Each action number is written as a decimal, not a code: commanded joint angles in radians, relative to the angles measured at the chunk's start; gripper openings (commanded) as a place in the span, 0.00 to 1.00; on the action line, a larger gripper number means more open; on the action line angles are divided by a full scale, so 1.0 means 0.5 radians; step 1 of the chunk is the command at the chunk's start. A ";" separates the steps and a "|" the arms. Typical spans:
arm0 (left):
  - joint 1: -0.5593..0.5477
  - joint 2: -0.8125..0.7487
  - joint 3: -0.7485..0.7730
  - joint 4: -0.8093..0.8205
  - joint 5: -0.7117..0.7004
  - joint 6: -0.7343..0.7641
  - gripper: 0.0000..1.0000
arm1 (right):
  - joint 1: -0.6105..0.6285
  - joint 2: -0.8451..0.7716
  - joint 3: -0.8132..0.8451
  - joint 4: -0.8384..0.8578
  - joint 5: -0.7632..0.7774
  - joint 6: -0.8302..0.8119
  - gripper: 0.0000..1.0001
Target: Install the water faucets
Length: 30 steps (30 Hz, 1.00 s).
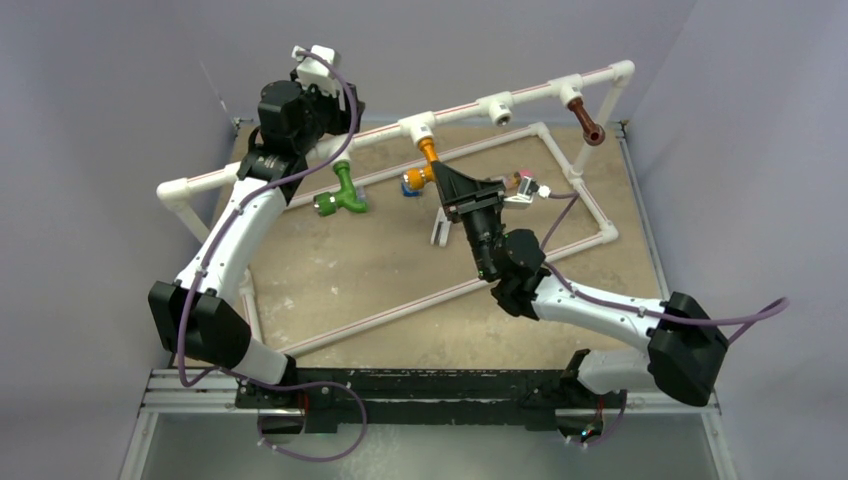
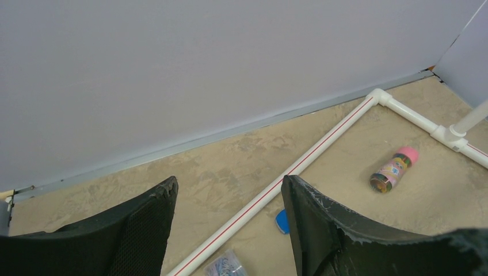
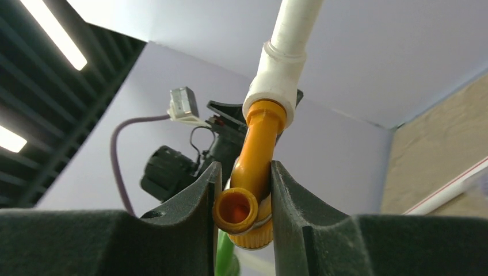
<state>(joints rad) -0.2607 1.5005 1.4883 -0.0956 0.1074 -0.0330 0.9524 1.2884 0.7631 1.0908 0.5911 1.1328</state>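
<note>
Three water faucets hang from the raised white pipe rail (image 1: 455,108): a green faucet (image 1: 340,192) on the left, an orange faucet (image 1: 425,165) in the middle and a dark brown faucet (image 1: 588,125) on the right. My right gripper (image 3: 244,195) reaches up from below, and its fingers press on both sides of the orange faucet (image 3: 253,155), whose top sits in a white tee socket (image 3: 276,80). The green faucet (image 3: 225,256) shows behind it. My left gripper (image 2: 230,190) is open and empty, high up by the rail's left end (image 1: 300,115), looking at the back wall.
One tee socket (image 1: 497,108) on the rail has nothing in it. A white pipe frame with a red stripe (image 2: 299,167) lies on the tan board. A pink-capped small cylinder (image 2: 394,169), a blue piece (image 2: 281,221) and a clear packet (image 2: 225,265) lie on the board.
</note>
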 commanded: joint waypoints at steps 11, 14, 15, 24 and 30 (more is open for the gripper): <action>-0.068 0.119 -0.145 -0.309 0.120 0.004 0.66 | 0.026 -0.127 -0.068 -0.117 -0.512 0.784 0.39; -0.068 0.122 -0.145 -0.311 0.117 0.003 0.66 | 0.015 -0.196 -0.073 -0.279 -0.491 0.690 0.58; -0.068 0.121 -0.145 -0.312 0.117 0.004 0.66 | 0.013 -0.219 -0.083 -0.299 -0.484 0.656 0.62; -0.068 0.134 -0.148 -0.312 0.102 0.007 0.66 | -0.008 -0.488 -0.243 -0.502 -0.435 0.322 0.81; -0.070 0.146 -0.145 -0.314 0.096 0.006 0.66 | -0.012 -0.745 -0.226 -0.832 -0.372 -0.228 0.82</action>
<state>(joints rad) -0.2646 1.4994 1.4853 -0.0921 0.1074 -0.0330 0.9501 0.9939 0.6331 0.7658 0.3752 1.2343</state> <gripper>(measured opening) 0.657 0.816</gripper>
